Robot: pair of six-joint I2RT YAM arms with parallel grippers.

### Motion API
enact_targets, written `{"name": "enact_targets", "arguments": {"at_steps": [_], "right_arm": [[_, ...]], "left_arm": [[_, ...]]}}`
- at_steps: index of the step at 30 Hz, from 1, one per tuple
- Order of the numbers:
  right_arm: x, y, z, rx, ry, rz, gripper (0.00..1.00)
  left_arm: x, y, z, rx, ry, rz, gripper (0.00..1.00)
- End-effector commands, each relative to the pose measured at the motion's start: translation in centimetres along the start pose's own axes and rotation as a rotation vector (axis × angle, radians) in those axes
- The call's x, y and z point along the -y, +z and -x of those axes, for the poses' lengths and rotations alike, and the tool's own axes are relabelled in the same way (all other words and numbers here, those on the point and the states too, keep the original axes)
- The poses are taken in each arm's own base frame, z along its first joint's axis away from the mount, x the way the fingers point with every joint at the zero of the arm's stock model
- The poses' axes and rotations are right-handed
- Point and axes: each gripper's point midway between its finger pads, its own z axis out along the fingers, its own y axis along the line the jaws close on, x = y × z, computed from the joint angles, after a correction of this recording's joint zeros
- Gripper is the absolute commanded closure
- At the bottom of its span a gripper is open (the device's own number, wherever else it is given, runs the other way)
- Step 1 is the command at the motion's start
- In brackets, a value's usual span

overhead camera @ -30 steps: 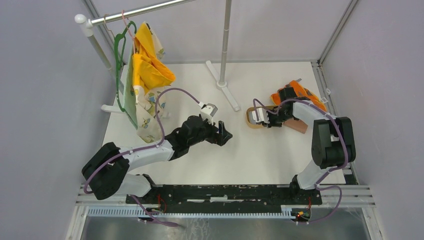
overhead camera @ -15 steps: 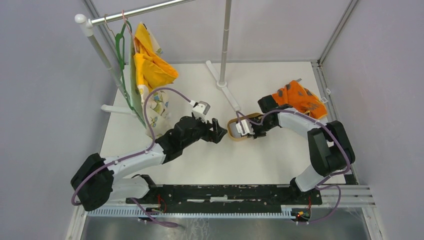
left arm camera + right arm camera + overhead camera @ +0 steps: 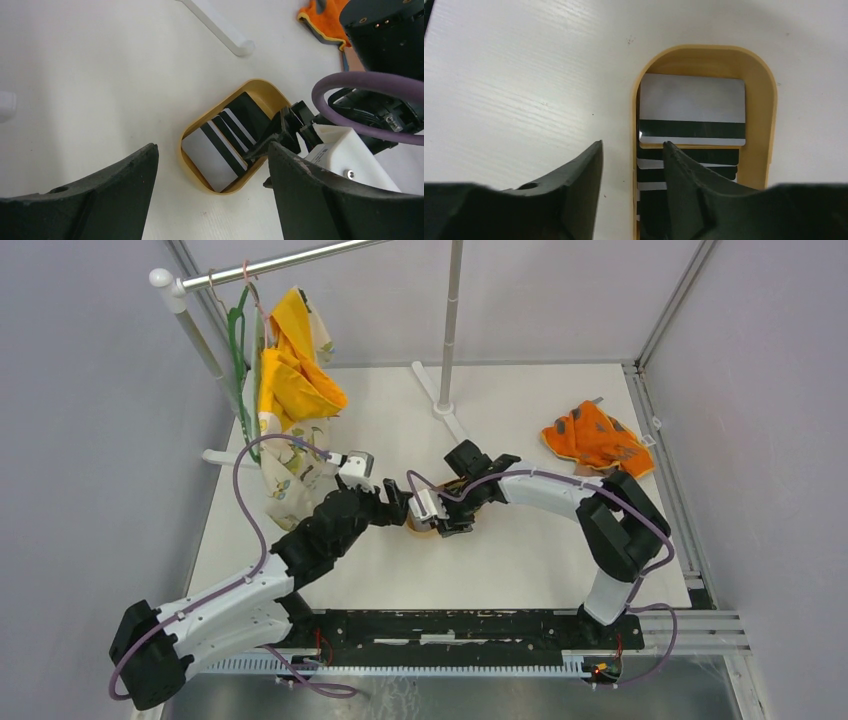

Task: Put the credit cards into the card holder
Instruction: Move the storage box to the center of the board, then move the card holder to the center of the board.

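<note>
The right claw is partly open and straddles the tray wall, one finger inside over the cards, gripping nothing. The left claw hangs wide open above, empty. The cards lie overlapped in the tray.

1 oval tray, at least 3 credit cards — 1 orange cloth.

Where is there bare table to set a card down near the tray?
Free: the near strip between the tray and the base rail, and the far patch between the rack foot and the orange cloth. Crowded: at the tray, flanked by the left gripper and right gripper.
</note>
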Motion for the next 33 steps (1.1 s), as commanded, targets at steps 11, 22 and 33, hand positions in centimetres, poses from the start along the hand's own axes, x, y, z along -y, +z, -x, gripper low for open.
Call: {"name": "enact_targets", "arguments": {"at_steps": [11,22,33], "right_arm": [[1.6,-17.4,-10.6,-0.066,0.321,-0.495,0.02],[-3.2,-27.1,-26.5,-0.208,0.953,-0.764,0.06],[-3.3,-27.8,-31.0,-0.230,1.091,-0.776,0.12]], "left_arm": [[4.3,0.0,0.6,0.024,-0.051,-0.202,0.14],[6.0,0.6,0.0,0.006,-0.053,-0.285,0.14],[6.2,0.5,0.1,0.015,-0.048,-0.299,0.14]]}}
